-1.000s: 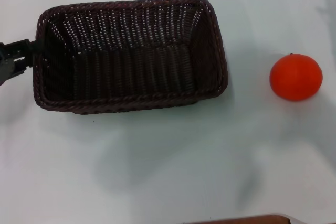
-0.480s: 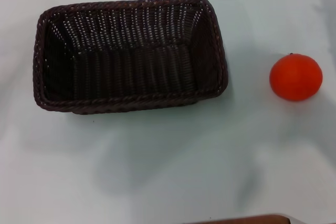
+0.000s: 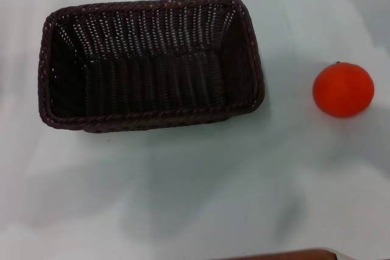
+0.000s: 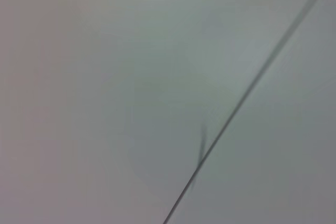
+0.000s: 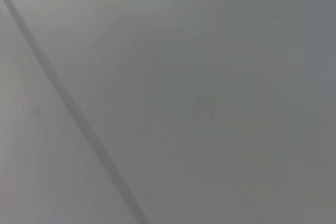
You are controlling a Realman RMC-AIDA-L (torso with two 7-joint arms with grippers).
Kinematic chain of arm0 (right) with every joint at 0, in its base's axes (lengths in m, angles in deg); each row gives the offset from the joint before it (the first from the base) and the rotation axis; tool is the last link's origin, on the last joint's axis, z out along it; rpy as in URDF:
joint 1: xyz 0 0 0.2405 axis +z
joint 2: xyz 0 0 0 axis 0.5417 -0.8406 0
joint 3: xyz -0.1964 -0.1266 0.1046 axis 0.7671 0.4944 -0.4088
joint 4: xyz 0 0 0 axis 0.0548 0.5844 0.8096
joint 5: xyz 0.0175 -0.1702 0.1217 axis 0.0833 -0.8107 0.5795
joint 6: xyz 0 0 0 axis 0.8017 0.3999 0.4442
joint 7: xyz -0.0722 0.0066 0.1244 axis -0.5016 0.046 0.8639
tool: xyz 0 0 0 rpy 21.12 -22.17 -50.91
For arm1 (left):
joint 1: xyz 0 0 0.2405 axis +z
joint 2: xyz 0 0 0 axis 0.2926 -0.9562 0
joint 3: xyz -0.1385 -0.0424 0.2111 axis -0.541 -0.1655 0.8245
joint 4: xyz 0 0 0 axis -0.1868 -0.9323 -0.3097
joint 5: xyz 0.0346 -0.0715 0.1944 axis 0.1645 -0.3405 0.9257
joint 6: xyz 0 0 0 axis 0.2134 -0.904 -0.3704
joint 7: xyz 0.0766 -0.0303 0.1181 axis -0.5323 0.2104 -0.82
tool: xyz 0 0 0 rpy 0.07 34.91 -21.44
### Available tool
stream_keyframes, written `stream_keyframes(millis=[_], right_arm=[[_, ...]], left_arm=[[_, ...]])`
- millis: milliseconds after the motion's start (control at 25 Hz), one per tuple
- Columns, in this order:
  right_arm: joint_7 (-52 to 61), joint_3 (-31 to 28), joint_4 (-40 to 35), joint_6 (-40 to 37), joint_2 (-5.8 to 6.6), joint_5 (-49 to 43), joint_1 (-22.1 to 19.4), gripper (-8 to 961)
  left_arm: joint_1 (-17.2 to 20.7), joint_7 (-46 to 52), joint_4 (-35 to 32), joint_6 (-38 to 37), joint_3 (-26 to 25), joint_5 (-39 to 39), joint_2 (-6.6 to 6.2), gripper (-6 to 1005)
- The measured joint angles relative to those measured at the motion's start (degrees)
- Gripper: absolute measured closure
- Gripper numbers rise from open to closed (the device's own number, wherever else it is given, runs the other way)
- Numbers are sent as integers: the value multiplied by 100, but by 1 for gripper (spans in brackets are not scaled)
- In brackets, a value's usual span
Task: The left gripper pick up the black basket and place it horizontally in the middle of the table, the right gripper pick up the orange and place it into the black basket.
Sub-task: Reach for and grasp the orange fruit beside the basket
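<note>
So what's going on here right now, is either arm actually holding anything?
Nothing is being held. The black basket sits lengthwise on the table, open side up and empty. The orange rests on the table to the robot's right of the basket, apart from it. Neither the left gripper nor the right gripper shows in any view, so the orange has yet to be picked up.

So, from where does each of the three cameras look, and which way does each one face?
Head view: from the robot's head, forward and down at the white table, with the black basket and, apart to its right, the orange; no arm shows.
Left wrist view: from the left arm's wrist, at a plain pale surface crossed by one thin dark line; no fingers show.
Right wrist view: from the right arm's wrist, the same.
Shared: both wrist views show only that; neither gripper is visible anywhere.
</note>
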Motion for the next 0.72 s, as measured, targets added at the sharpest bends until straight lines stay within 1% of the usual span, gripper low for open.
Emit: stream_keyframes(millis=[80,200,280,440,520,640,720], right_arm=[[635,236,-603,-181,73,-596,-36,100],[1598,532,-1548,-566,177,-1719,-32,100],[2217,665,-2292,-824,223,-2628,25,101],[3164,761,-3544,-1279,247,-4152,285,101],[3468,763,-3885,-1616,310,-4711,470,101],[3740,755,-4133,-2277,412,-5456,785,102],[3790,773,-4214,-2615,429,-6025,984,102]], left_arm=[[3,-1091,430,-406,-1,-301,1,507],[-20,-1991,731,-671,-3,-479,15,509],[-58,-2159,803,-677,15,-491,18,509],[-149,-2224,855,-597,25,-494,7,509],[-179,-2242,860,-580,38,-495,-1,509],[-199,-2244,862,-579,33,-498,-6,509],[-202,-2245,866,-577,26,-499,-6,509]])
